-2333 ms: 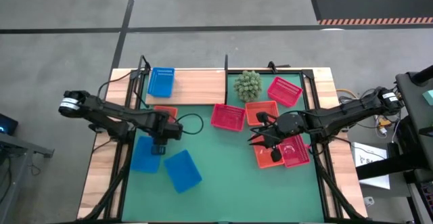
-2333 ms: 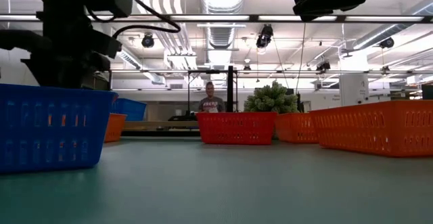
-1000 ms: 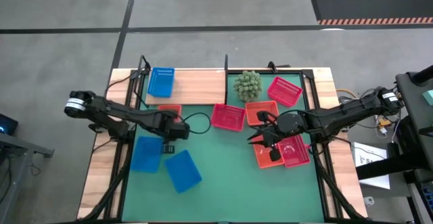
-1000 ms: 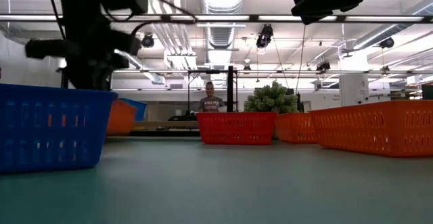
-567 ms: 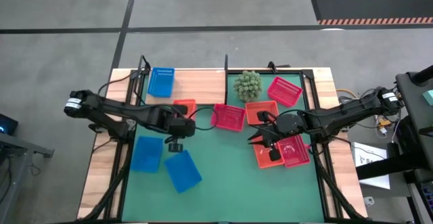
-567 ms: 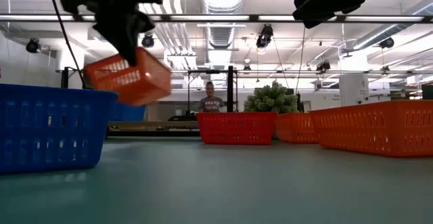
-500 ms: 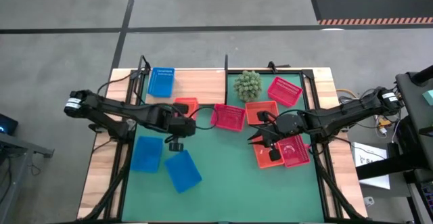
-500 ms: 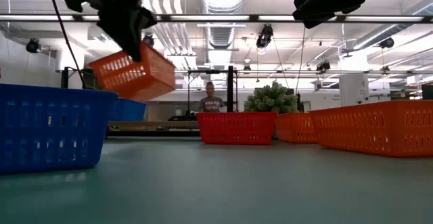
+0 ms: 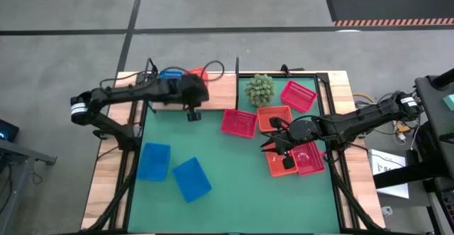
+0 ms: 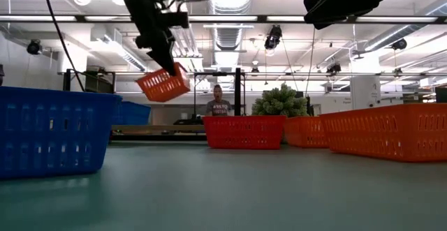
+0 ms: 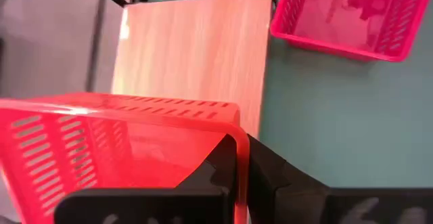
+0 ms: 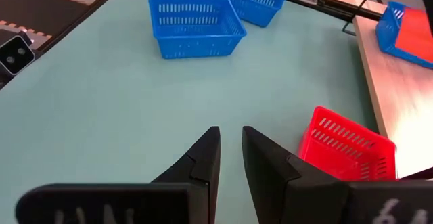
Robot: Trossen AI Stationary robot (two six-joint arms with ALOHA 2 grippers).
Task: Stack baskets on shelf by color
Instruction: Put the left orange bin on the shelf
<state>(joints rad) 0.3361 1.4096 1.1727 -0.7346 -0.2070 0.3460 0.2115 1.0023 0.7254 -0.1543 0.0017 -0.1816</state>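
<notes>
We see a grey concrete floor (image 9: 64, 22) filling the upper half of the high view, crossed by dark lines, with a black mat (image 9: 389, 6) at the upper right. In the low view a bright hall with ceiling lights lies behind the table, and a person (image 10: 218, 102) stands at centre. The green mat (image 9: 234, 185) covers the table at lower centre. The shelf (image 9: 216, 89), a light wooden board, sits along its upper left edge. 2 blue baskets (image 9: 172, 170) lie at lower left, and a pink basket (image 9: 239, 123) at centre. The left gripper (image 9: 191, 87), clamped on the rim of an orange basket (image 10: 163, 84), holds it tilted in the air above the shelf. The right gripper (image 9: 273, 144), fingers slightly parted and holding nothing, hovers right of centre.
</notes>
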